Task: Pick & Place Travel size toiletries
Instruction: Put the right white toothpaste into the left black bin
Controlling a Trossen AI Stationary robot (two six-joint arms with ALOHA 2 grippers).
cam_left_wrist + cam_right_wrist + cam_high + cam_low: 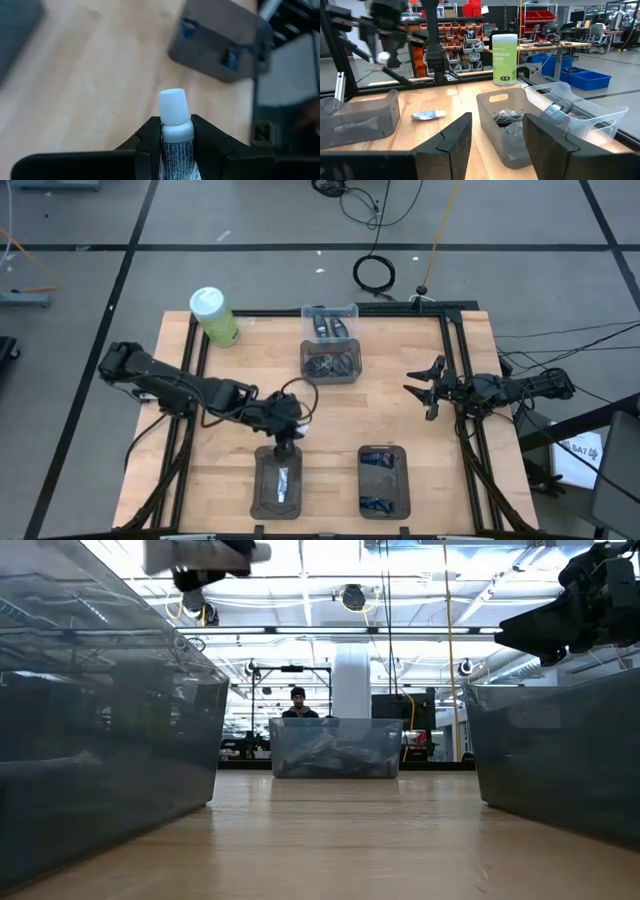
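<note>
A pale wooden table [240,480] framed by dark rails stands on a grey workshop floor; shelving and a person show far beyond it in the low view. At the table's 12 o'clock sit a clear bin [331,320] and a grey bin [331,361] of bagged dark items, with a green bottle [214,316] at 10 o'clock. Two dark trays lie toward 6 o'clock: the left tray [281,483] holds one pale tube, the right tray [384,479] holds dark blue tubes. The left gripper [176,142] hangs above the far edge of the left tray, its fingers pinching a white-and-pale-blue mini tube [176,127] by the body, white cap projecting forward. The right gripper [495,135] waits at 3 o'clock, fingers spread and empty. The tube is judged light and soft-walled (a hard squeeze would dent it or press out its contents), with a smooth, somewhat slippery skin. The firmer shoulder just behind the cap seems the surest place to grip.
</note>
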